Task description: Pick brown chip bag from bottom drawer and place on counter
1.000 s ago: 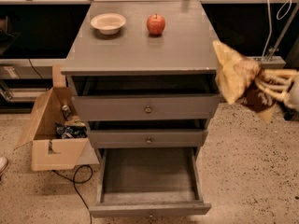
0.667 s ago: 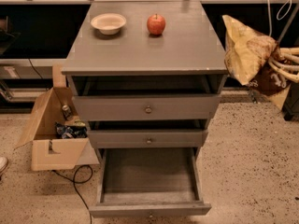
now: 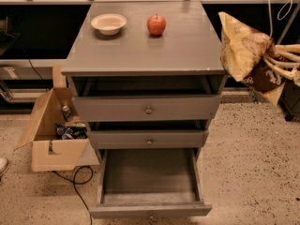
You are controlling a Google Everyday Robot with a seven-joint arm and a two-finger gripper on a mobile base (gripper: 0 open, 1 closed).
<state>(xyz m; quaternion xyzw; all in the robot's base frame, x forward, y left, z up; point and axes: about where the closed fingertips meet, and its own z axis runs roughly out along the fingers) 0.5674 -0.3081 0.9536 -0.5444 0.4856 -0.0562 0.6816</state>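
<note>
Claw: the claw (image 3: pixel 271 63) is out past the right edge of the counter, near the front-right corner and above counter-top height. Its pale fingers (image 3: pixel 280 56) reach in from the right and are clamped around the bag.
Brown chip bag: the brown chip bag (image 3: pixel 240 49) is held in the air by the claw, off the counter. Its pale yellow-tan end points up and towards the counter, and its dark brown part with white lettering sits lower, under the fingers. Its near side hangs just beside the right edge of the counter; I cannot tell whether it touches.
Counter: the counter (image 3: pixel 154 53) is the flat grey top of the drawer cabinet.
Bowl: a pale bowl (image 3: pixel 108 23) stands near the back-left corner of the counter.
Apple: a red apple (image 3: pixel 156 25) stands near the back edge, about midway along it, just to the right of the bowl and apart from it.
Bottom drawer: the bottom drawer (image 3: pixel 149 175) is pulled far out below the front edge, with its bare grey floor in view.
Upper drawers: the top drawer (image 3: pixel 147 108) and the middle drawer (image 3: pixel 147 138) each sit a little way out, the knobs facing front.
Cardboard box: an open cardboard box (image 3: pixel 51 146) stands on the speckled floor by the cabinet's left side, with small packets inside.
Cable: a dark cable (image 3: pixel 78 187) loops on the floor in front of the box.
</note>
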